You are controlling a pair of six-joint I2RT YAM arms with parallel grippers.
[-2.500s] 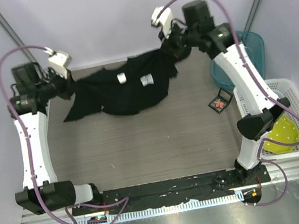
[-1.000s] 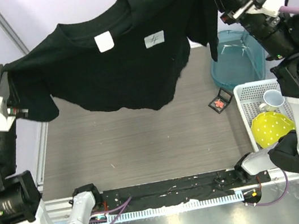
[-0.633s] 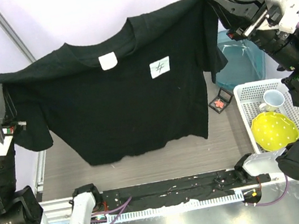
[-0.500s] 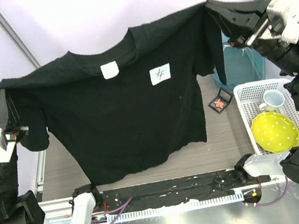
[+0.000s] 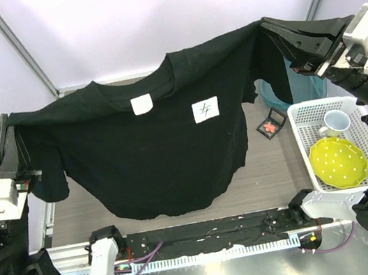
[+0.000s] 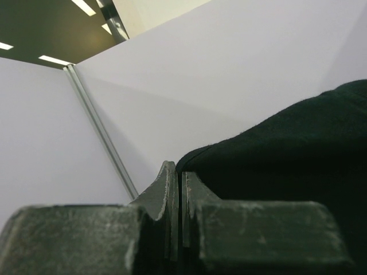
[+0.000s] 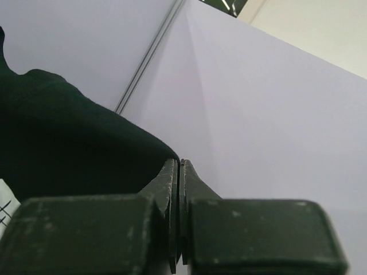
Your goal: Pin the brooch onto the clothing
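In the top view the clothing is hung spread across mid-frame, chest label showing; its sleeve at the left edge is pinched by the closed left fingers, its shoulder at upper right by the closed right fingers; the brooch is seen in a small black box on the bench, right of centre.

In the left wrist view the left fingers are shut on black cloth.

In the right wrist view the right fingers are likewise clamped on cloth; the shirt is best lowered level and taut, laid flat with the box uncovered.
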